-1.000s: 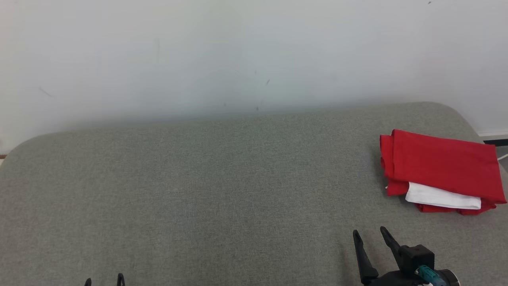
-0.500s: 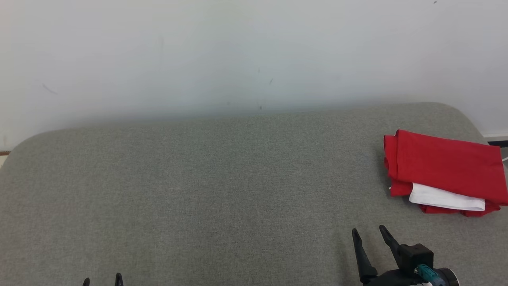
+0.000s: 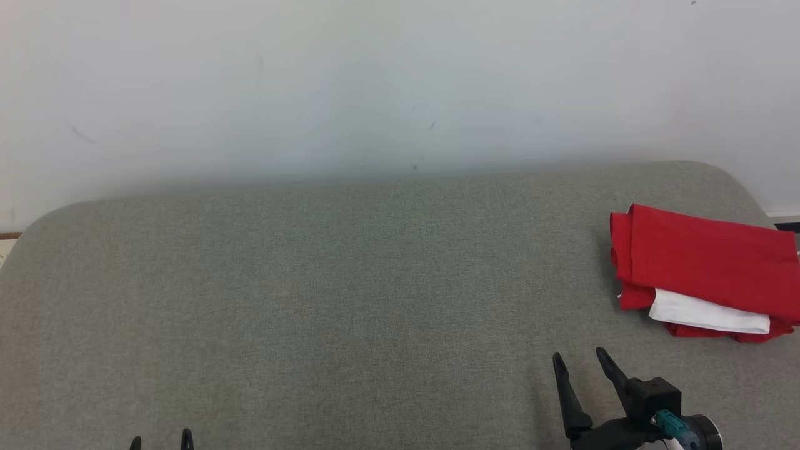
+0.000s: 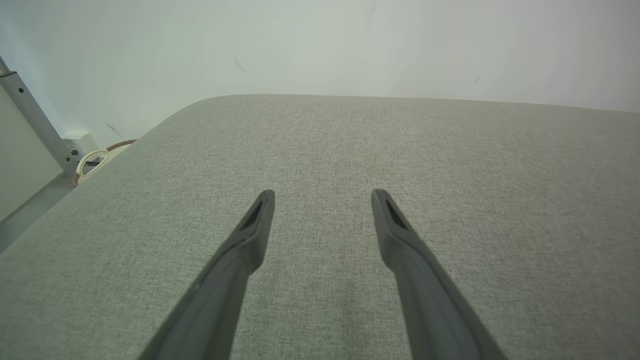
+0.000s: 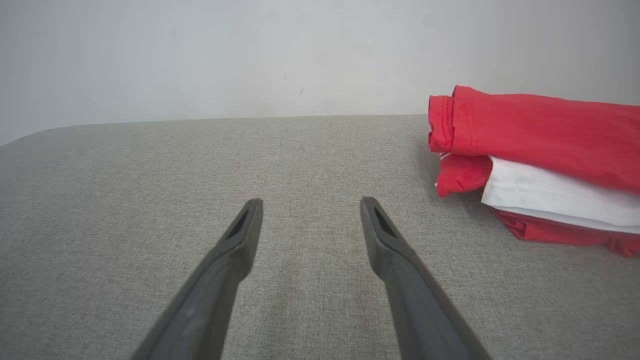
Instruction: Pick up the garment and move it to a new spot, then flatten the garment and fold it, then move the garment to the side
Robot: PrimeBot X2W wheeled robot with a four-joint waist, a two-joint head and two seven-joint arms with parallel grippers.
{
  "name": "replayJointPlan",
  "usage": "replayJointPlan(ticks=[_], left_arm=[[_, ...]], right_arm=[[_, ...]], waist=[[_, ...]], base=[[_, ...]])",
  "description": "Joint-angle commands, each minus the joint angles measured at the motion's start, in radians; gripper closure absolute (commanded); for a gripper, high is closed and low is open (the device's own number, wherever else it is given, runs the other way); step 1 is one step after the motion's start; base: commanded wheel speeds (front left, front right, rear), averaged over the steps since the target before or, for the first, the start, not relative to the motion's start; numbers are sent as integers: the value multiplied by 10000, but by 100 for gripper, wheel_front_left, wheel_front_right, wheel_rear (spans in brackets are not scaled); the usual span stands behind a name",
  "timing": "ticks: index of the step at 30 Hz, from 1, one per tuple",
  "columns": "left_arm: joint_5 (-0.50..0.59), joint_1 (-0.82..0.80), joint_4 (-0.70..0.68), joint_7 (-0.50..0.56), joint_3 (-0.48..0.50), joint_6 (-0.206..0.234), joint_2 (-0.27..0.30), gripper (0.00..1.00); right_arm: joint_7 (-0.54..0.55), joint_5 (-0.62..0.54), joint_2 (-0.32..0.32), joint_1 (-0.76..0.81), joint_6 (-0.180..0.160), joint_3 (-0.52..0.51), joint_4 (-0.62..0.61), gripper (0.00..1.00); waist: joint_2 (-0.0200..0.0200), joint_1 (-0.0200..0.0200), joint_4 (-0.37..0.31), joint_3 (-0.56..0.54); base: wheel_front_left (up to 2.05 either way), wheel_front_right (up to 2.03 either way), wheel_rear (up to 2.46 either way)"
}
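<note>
The right gripper (image 3: 578, 354) rests low at the near right of the grey padded surface (image 3: 350, 281), its two long dark fingers spread apart with nothing between them, pointing away from the robot and a little to the left. The left gripper (image 3: 160, 437) sits at the near left, where the head view catches just its two fingertips; the left wrist view shows its tapered, matte fingers splayed wide and empty above bare cloth. The surface is a coarse, tightly woven grey fabric with rounded far corners, set against a plain pale wall (image 3: 375, 81). The garment (image 3: 712, 262) lies folded at the far right edge, well beyond the right gripper and touched by neither: soft red knit in a flat rectangular stack, with a smooth white layer (image 3: 706, 312) sandwiched along its near side.
</note>
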Motion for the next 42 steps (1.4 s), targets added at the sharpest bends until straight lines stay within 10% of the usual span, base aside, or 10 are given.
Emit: replayJointPlan(ticks=[1, 2, 42], left_arm=[[-120, -138, -102, -5, 54, -61, 31, 0], [-23, -2, -4, 0, 4, -48, 0, 100], [-6644, -625, 257, 1511, -66, -826, -8, 100]], right_arm=[[-4, -42, 24, -198, -4, -10, -141, 0], [0, -2, 6, 0, 0, 6, -6, 100], [1682, 6496, 189, 196, -3, -1390, -666, 100]], waist=[[0, 0, 10, 5], [0, 0, 12, 5], [0, 1, 299, 160]], base=[[0, 0, 0], [0, 0, 0], [0, 0, 0]])
